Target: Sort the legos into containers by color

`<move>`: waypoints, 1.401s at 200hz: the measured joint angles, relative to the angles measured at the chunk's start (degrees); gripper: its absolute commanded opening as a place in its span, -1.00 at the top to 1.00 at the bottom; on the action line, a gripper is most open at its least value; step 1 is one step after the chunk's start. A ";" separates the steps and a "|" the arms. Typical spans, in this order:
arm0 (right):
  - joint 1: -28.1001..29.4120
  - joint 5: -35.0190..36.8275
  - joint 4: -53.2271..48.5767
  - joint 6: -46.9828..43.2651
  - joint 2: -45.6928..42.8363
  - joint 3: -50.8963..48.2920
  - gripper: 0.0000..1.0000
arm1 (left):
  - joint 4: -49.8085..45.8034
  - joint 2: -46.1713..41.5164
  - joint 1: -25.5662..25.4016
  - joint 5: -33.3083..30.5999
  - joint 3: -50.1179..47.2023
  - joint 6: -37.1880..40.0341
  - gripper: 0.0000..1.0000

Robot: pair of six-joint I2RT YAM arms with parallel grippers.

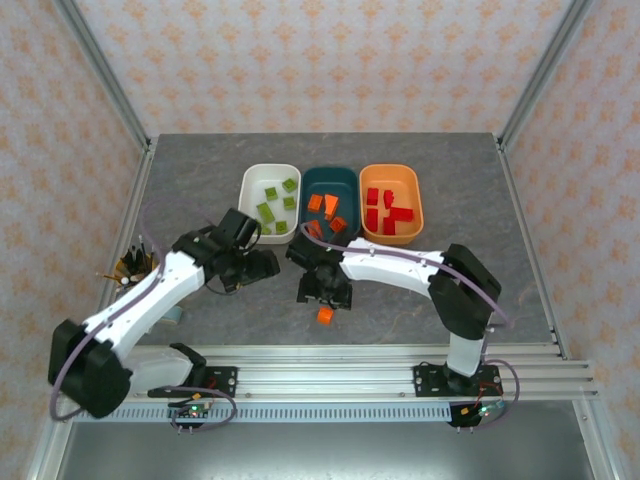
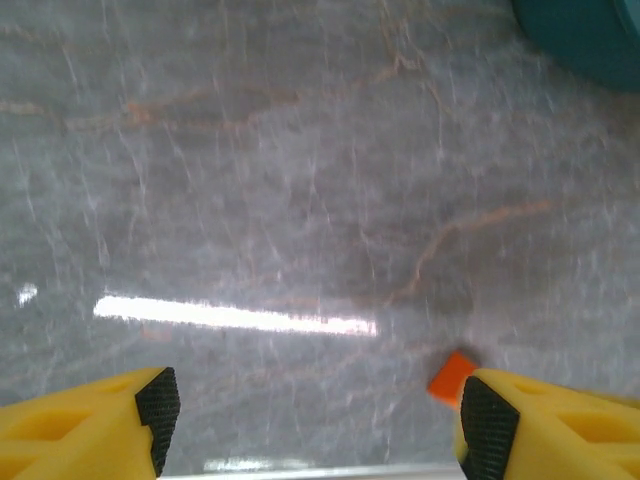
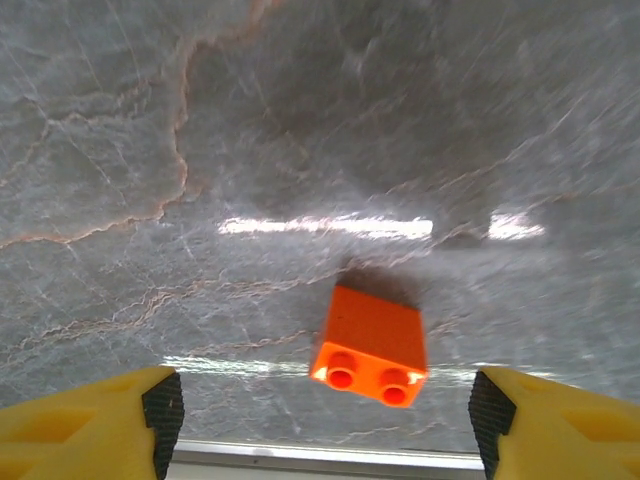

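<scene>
One orange lego (image 1: pixel 324 316) (image 3: pixel 372 345) lies on its side on the grey table, studs toward the near edge. My right gripper (image 1: pixel 325 290) (image 3: pixel 325 420) hangs over it, open, with the brick between the spread fingers and untouched. To the left, my left gripper (image 1: pixel 255 265) (image 2: pixel 318 420) is open over bare table, and a corner of the orange lego (image 2: pixel 452 377) peeks out beside its right finger. At the back stand the three containers. The white one (image 1: pixel 252 185) holds green bricks, the teal one (image 1: pixel 345 180) (image 2: pixel 590 35) orange bricks, and the orange one (image 1: pixel 395 175) red bricks.
A holder with pens or tools (image 1: pixel 135 265) stands at the table's left edge beside my left arm. A metal rail (image 1: pixel 350 360) runs along the near edge just below the loose brick. Patterned walls enclose the table.
</scene>
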 measured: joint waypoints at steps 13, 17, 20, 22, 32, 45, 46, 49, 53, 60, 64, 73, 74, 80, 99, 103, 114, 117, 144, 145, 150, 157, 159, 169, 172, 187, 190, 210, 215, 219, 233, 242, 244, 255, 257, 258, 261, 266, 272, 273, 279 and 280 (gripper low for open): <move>0.55 -0.33 0.50 3.34 0.70 -0.87 -0.47 | -0.15 -4.24 -0.48 1.16 -1.95 0.02 -0.57; 0.59 -0.37 0.52 4.42 0.83 -1.14 -0.47 | -0.17 -5.46 -0.59 1.53 -2.45 0.09 -0.57; 0.63 -0.39 0.55 5.01 0.87 -1.31 -0.47 | -0.15 -6.16 -0.66 1.73 -2.82 0.09 -0.58; 0.68 -0.37 0.52 5.49 0.87 -1.44 -0.47 | -0.15 -6.75 -0.68 1.97 -3.08 0.13 -0.59; 0.68 -0.37 0.46 7.63 0.90 -1.88 -0.46 | -0.13 -8.85 -0.70 3.32 -4.22 0.22 -0.60; 0.68 -0.39 0.37 9.81 0.90 -1.95 -0.46 | 0.31 -10.84 -0.70 5.44 -5.68 0.52 -0.60; 0.68 -0.39 0.35 9.90 0.90 -1.95 -0.46 | 0.33 -10.91 -0.70 5.57 -5.75 0.57 -0.60; 0.68 -0.39 0.37 10.34 0.90 -1.95 -0.45 | 0.42 -11.21 -0.70 6.08 -6.03 0.61 -0.60; 0.68 -0.44 0.37 10.73 0.90 -1.95 -0.44 | 0.48 -11.56 -0.70 6.69 -6.43 0.72 -0.60; 0.68 -0.66 0.42 11.39 0.90 -1.95 -0.42 | 0.50 -11.87 -0.70 7.72 -6.91 0.96 -0.60; 0.66 -0.81 0.42 11.52 0.92 -1.95 -0.40 | 0.50 -11.91 -0.70 8.11 -7.08 1.20 -0.60; 0.52 -1.22 0.52 12.00 1.01 -1.95 -0.36 | 0.52 -11.96 -0.70 9.11 -7.39 1.57 -0.60; 0.52 -1.25 0.55 11.96 1.03 -1.95 -0.36 | 0.50 -11.96 -0.70 9.18 -7.41 1.57 -0.60; 0.37 -1.68 0.70 12.20 1.14 -1.95 -0.33 | 0.48 -11.96 -0.70 9.53 -7.45 1.70 -0.60; -0.22 -2.84 1.09 12.63 1.99 -1.95 -0.25 | 0.50 -11.98 -0.70 10.54 -7.45 1.81 -0.59; -0.37 -3.06 1.11 12.57 2.25 -1.97 -0.23 | 0.50 -11.98 -0.70 10.58 -7.45 1.88 -0.59; -0.70 -3.58 1.29 12.81 2.82 -2.01 -0.17 | 0.50 -11.98 -0.70 10.71 -7.45 1.92 -0.59; -0.79 -3.63 1.40 12.74 2.97 -2.05 -0.15 | 0.50 -11.98 -0.70 10.73 -7.45 1.92 -0.58; -0.94 -4.48 2.08 13.05 3.67 -2.60 0.00 | 0.79 -11.98 -0.70 11.41 -7.48 1.90 -0.58; -0.94 -4.57 2.16 13.09 3.67 -2.64 0.00 | 0.81 -11.98 -0.70 11.43 -7.48 1.90 -0.58; -0.94 -4.79 2.36 13.03 3.76 -2.80 0.04 | 0.92 -11.98 -0.70 11.58 -7.52 1.90 -0.58; -0.94 -4.94 2.54 13.11 3.82 -3.04 0.09 | 1.03 -11.98 -0.70 11.78 -7.58 1.92 -0.57; -0.94 -4.96 2.56 13.29 3.82 -3.06 0.10 | 1.11 -11.98 -0.70 11.85 -7.63 1.90 -0.57; -0.94 -5.14 2.75 13.35 3.89 -3.23 0.18 | 1.29 -11.98 -0.70 11.98 -7.78 1.92 -0.57; -0.94 -5.11 2.78 13.49 3.89 -3.26 0.20 | 1.29 -11.98 -0.70 12.00 -7.80 1.92 -0.57; -0.94 -5.14 2.91 13.70 3.93 -3.28 0.35 | 1.53 -11.98 -0.70 12.00 -7.82 1.90 -0.57; -0.94 -5.11 2.93 13.35 3.93 -3.28 0.37 | 1.57 -11.98 -0.70 12.02 -7.82 1.90 -0.57; -0.94 -4.85 2.73 13.27 3.85 -3.17 0.44 | 1.97 -11.98 -0.70 12.17 -7.82 1.90 -0.57; -0.94 -4.66 2.60 13.14 3.85 -3.04 0.45 | 2.05 -11.98 -0.70 12.20 -7.82 1.90 -0.57; -0.94 -4.31 2.27 12.87 3.85 -2.80 0.46 | 2.10 -11.98 -0.70 12.20 -7.82 1.88 -0.57; -1.16 -2.54 0.52 11.63 3.85 -1.22 0.48 | 2.23 -11.93 -0.70 12.20 -7.72 1.68 -0.57; -1.57 -1.33 -0.87 10.67 3.85 0.57 0.48 | 2.12 -11.69 -0.74 12.15 -7.19 1.64 -0.57; -1.79 -1.03 -1.25 10.12 3.85 1.07 0.48 | 2.12 -11.54 -0.74 12.13 -6.95 1.64 -0.57; -3.19 0.02 -2.95 8.24 3.74 4.26 0.49 | 1.95 -10.51 -0.74 11.89 -5.14 1.51 -0.57; -3.65 0.13 -3.19 7.74 3.69 4.87 0.49 | 1.97 -10.19 -0.74 11.89 -4.66 1.49 -0.57; -3.80 0.17 -3.28 7.58 3.67 5.09 0.49 | 1.97 -10.08 -0.74 11.87 -4.48 1.49 -0.57; -4.26 0.37 -3.65 7.15 3.63 5.88 0.49 | 1.95 -9.68 -0.74 11.69 -3.87 1.46 -0.57; -5.51 0.57 -4.24 5.97 3.48 7.48 0.49 | 1.95 -8.76 -0.74 11.28 -2.43 1.44 -0.56; -7.17 0.87 -5.14 4.48 3.39 9.53 0.49 | 1.97 -7.72 -0.72 10.75 -0.85 1.33 -0.56; -7.34 0.90 -5.22 4.33 3.39 9.79 0.49 | 1.97 -7.58 -0.72 10.71 -0.66 1.31 -0.57; -9.22 1.25 -6.34 2.67 3.37 12.20 0.49 | 2.03 -6.34 -0.66 10.27 1.16 1.16 -0.57; -9.40 1.29 -6.49 2.54 3.37 12.46 0.49 | 2.03 -6.21 -0.66 10.25 1.36 1.11 -0.57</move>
